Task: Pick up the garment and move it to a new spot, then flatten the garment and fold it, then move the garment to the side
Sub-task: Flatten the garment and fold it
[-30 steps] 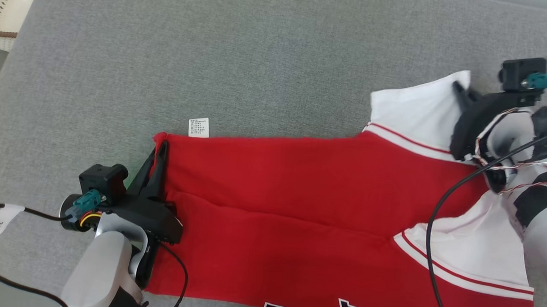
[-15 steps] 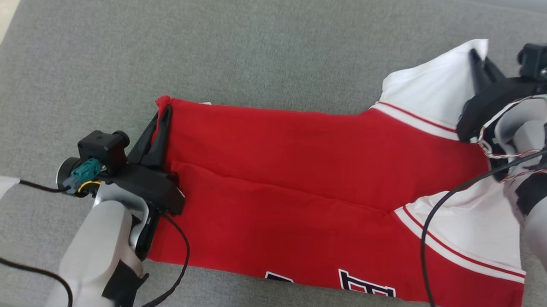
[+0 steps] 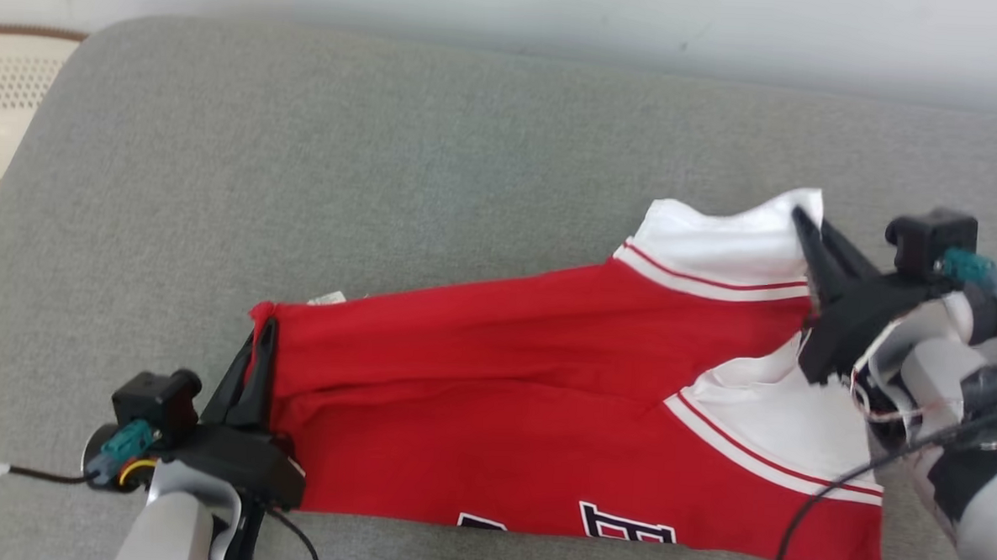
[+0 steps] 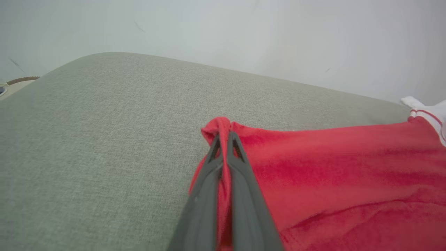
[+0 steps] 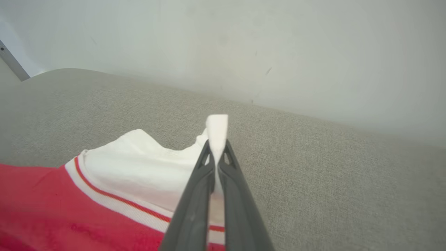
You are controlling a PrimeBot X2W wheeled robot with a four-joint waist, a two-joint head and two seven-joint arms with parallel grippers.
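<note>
Item: garment (image 3: 503,373), red/white jersey, spread on grey couch (image 3: 386,157). L tool (image 3: 265,329): clamped on red hem corner. R tool (image 3: 800,216): clamped on white sleeve edge. Step: prob. fold, far edge raised. Next: carry both corners across evenly, cloth taut.

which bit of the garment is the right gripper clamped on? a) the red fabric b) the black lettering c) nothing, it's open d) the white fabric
d: the right gripper is shut on a white edge of the garment, with the white cloth poking up between its fingertips; the left gripper pinches a red corner.
</note>
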